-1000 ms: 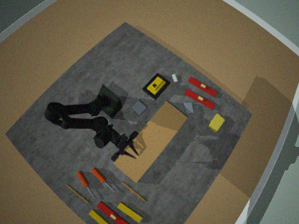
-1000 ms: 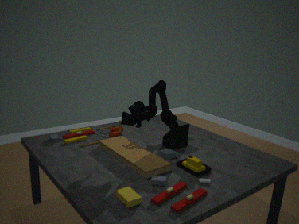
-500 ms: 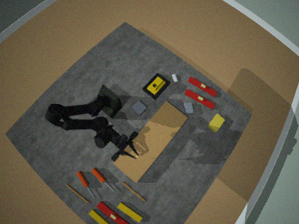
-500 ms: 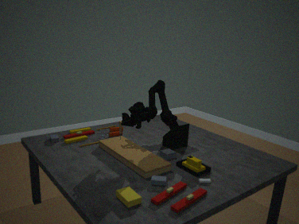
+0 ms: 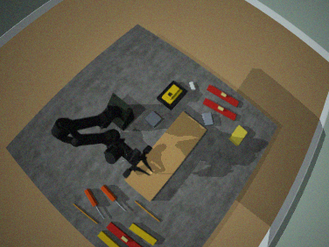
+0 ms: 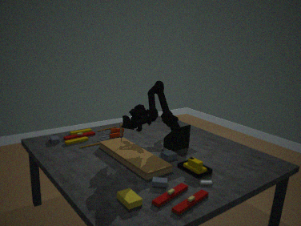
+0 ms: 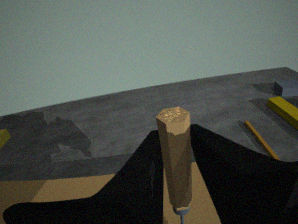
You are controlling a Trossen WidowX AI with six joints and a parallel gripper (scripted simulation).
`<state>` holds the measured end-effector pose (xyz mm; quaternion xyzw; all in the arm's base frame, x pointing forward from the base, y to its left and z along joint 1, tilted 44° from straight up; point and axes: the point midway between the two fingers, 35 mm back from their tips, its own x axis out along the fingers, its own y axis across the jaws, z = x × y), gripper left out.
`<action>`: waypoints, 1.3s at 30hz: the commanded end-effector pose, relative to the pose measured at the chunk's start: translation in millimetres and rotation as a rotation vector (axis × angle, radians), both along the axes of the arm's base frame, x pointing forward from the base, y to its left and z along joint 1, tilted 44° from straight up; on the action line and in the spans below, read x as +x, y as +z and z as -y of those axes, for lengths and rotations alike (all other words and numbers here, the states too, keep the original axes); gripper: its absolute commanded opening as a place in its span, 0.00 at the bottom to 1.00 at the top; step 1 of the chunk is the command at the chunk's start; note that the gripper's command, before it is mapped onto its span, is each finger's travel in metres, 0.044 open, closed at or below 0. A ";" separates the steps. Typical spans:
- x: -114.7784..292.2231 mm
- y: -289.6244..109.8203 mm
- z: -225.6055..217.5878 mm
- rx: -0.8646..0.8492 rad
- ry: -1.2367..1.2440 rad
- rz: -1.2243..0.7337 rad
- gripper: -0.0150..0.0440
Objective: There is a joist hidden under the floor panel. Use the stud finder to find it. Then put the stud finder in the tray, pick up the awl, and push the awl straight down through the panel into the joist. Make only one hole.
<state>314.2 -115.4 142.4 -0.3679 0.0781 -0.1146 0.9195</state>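
My gripper [image 5: 150,172] [image 7: 174,134] is shut on the awl, whose faceted wooden handle [image 7: 176,160] [image 6: 121,130] stands about upright between the fingers. The metal shaft starts below the handle at the bottom edge of the wrist view. The awl is over the end of the tan floor panel [image 5: 185,127] [image 6: 158,165] [image 7: 65,190] nearer the orange-handled tools. Its tip is low, near the panel's top; whether it touches cannot be told. The yellow stud finder [image 5: 171,93] [image 6: 195,165] lies in the black tray [image 5: 170,106] [image 6: 187,171]. The joist is hidden.
Two orange-handled screwdrivers [image 5: 90,198] [image 5: 108,193] and thin sticks [image 5: 147,211] [image 5: 85,213] lie beyond the panel's near end. Red levels [image 5: 222,95] [image 5: 220,109], a yellow block [image 5: 238,135] and a grey block [image 5: 207,118] lie past its other end. Another grey block [image 5: 153,119] is beside the panel.
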 end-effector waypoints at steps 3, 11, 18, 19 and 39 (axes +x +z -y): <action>-0.8 -6.7 4.6 -0.004 0.009 -0.001 0.25; -3.4 -16.3 13.3 -0.005 0.009 -0.002 0.25; -5.9 -22.9 19.0 -0.005 0.009 -0.002 0.25; -5.9 -22.9 19.0 -0.005 0.009 -0.002 0.25; -5.2 -20.7 18.8 -0.005 0.009 0.004 0.25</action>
